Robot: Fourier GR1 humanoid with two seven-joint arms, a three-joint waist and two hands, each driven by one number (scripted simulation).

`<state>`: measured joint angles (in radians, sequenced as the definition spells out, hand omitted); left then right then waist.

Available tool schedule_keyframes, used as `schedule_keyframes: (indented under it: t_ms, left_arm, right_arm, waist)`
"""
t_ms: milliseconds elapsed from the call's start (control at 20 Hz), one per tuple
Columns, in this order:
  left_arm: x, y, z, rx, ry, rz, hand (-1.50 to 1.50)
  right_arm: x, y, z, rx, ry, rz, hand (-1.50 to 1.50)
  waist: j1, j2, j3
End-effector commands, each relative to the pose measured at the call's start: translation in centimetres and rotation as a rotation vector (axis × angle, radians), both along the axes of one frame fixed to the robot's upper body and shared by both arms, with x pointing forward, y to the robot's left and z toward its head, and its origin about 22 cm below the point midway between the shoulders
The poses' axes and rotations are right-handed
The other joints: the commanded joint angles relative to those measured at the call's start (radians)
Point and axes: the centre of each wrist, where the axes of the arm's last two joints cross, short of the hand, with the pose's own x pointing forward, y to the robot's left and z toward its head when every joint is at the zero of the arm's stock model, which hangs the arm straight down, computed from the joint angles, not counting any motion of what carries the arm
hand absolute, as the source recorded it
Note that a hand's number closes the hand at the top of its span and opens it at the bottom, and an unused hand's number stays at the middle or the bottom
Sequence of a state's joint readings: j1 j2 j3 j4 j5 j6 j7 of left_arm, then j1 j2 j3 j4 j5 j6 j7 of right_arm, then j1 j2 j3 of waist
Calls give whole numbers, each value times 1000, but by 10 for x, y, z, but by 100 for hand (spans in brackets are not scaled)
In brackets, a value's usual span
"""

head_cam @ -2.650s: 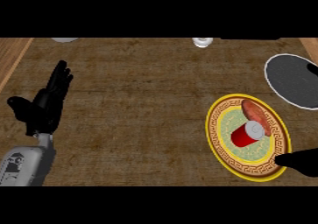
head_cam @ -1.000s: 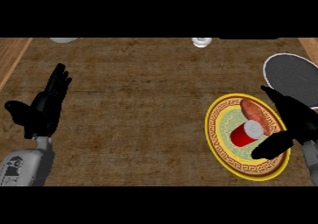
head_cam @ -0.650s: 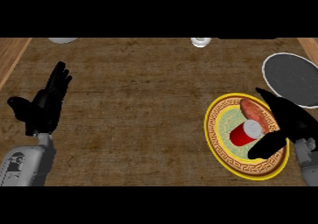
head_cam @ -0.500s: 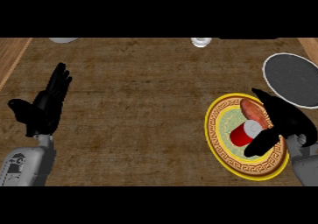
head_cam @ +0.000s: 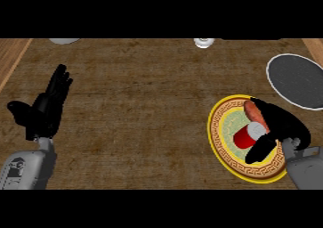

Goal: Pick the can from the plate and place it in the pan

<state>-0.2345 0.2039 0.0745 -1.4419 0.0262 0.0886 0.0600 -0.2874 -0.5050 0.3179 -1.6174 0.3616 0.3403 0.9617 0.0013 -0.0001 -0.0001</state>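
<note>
A red can with a silver top lies on a yellow-rimmed patterned plate at the right of the head view. My right hand is over the plate, its fingers reaching past the can's far side and its thumb on the near side, so it brackets the can with the fingers only partly curled. A brown sausage-like item lies on the plate just beyond the can. The dark pan with a pale rim sits at the far right. My left hand rests open at the left, fingers up.
A pale dish and a small white object stand at the counter's far edge. A lighter wooden strip runs along the counter's left side.
My right hand has come in from the lower right edge over the plate and closed in around the can. The left hand stayed still.
</note>
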Motion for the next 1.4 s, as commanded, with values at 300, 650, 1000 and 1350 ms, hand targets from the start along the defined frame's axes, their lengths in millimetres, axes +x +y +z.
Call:
schedule_keyframes:
  t_ms: [300,650,1000,1350]
  left_arm:
    - [19,8,-4,-5,2,-2,0]
    - [-10,13,13,14,2,-20,0]
    - [6,2,10,-1,-5,-35,0]
    - [-7,12,4,-2,-5,12,0]
  right_arm:
    - [-2,20,-15,-15,11,137,150]
    - [17,51,-20,-38,-23,122,150]
    - [74,137,-30,-35,-154,84,150]
    - [76,120,2,-176,-611,6,150]
  waist:
    - [-4,1,0]
    - [9,0,0]
    - [24,7,0]
    - [5,-4,0]
